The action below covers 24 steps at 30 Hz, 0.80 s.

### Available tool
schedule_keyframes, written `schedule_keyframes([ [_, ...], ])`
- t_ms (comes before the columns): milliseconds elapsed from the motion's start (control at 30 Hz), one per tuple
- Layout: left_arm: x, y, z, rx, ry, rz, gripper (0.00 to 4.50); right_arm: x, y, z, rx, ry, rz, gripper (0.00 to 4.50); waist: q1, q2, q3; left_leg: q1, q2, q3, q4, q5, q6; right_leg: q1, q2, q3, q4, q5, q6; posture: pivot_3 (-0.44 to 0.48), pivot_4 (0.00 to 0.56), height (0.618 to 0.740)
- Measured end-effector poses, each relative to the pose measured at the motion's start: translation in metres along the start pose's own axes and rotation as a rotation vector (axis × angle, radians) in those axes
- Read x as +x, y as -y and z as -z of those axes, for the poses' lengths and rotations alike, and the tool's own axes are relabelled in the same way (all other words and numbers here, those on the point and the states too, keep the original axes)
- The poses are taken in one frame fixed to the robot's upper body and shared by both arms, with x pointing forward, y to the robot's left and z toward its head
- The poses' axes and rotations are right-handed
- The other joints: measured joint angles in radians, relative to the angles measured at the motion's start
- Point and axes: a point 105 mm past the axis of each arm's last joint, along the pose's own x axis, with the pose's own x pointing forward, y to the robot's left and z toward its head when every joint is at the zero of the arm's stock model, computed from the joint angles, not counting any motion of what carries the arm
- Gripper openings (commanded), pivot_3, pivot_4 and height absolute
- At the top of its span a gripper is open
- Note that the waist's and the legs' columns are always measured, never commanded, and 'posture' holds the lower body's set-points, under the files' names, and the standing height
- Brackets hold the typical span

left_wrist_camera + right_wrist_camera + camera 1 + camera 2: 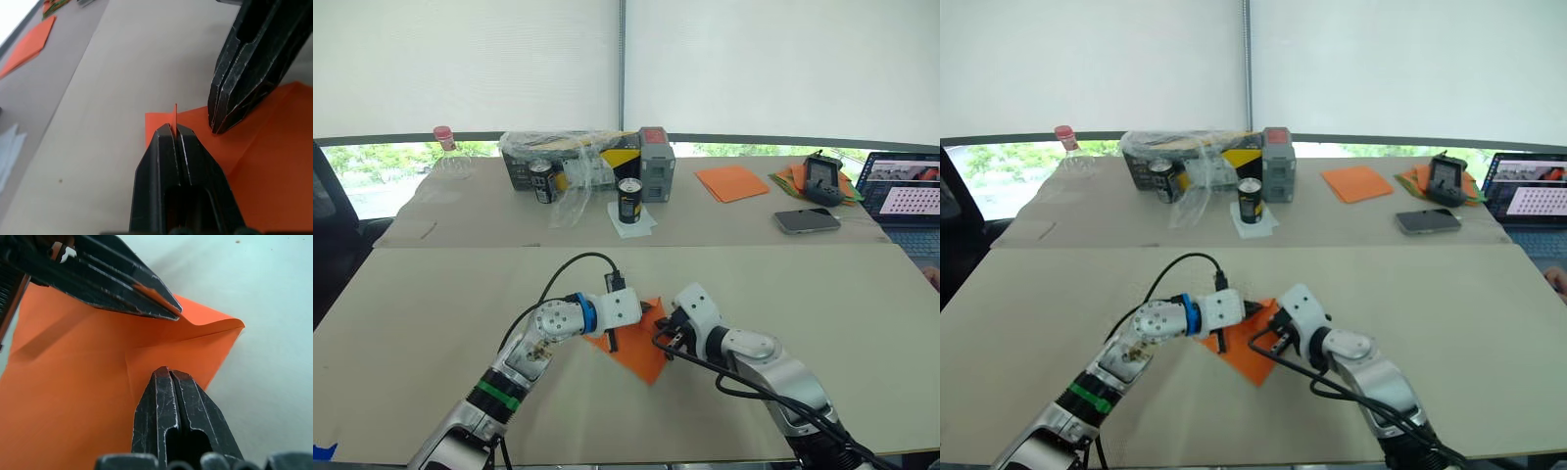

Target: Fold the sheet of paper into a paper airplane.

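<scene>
Both grippers busy on an early fold of the orange paper

The sheet of paper [641, 348] lies mid-table, partly folded; the left gripper [174, 128] is pinched shut on a raised edge; the right gripper [168, 373], fingers together, presses the sheet flat; next, I'd guess, the lifted flap needs laying over and creasing.

We see a beige table [431, 294], the sheet of paper [641, 351] near us, cans [628, 200], phone [807, 220], orange stack [731, 182], laptop [906, 191] farther back.
</scene>
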Motion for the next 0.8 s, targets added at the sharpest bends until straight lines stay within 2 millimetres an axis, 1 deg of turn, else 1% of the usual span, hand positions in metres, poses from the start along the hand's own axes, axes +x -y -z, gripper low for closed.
schedule_keyframes([
  [200, 0.0004, 0.0017, 0.0058, 0.134, -0.036, -0.02, 0.02, 0.0004, 0.0002, -0.0011, -0.001, 0.003, 0.003, 0.0, -0.002, 0.0, 0.0, 0.001, 0.0, 0.0, 0.0, 0.0, 0.0, 0.0, 0.0, 0.0, 0.001, 0.0, 0.0, 0.0, 0.15, 0.739],
  [400, -0.0009, 0.0023, 0.0043, 0.252, -0.028, -0.006, 0.02, 0.0006, -0.0008, -0.0012, 0.001, 0.002, 0.003, 0.0, -0.002, 0.0, 0.0, 0.001, 0.0, 0.0, 0.0, 0.0, 0.0, 0.0, 0.0, 0.0, 0.002, 0.0, 0.0, 0.0, 0.15, 0.739],
  [600, -0.0011, 0.0016, 0.0048, 0.314, -0.033, 0.001, 0.02, 0.0007, -0.004, -0.0009, 0.015, 0.0, 0.006, 0.0, -0.002, 0.0, 0.0, 0.002, 0.0, 0.0, 0.0, 0.0, 0.0, 0.001, 0.0, 0.0, 0.002, 0.0, 0.0, 0.0, 0.15, 0.739],
  [800, -0.0012, -0.0004, 0.0074, 0.329, -0.052, 0.0, 0.02, 0.0022, -0.008, -0.0002, 0.028, 0.004, 0.003, 0.0, -0.003, 0.0, 0.0, 0.005, 0.0, 0.0, 0.0, 0.001, 0.001, 0.002, 0.001, 0.0, 0.004, 0.0, 0.0, 0.0, 0.15, 0.739],
])
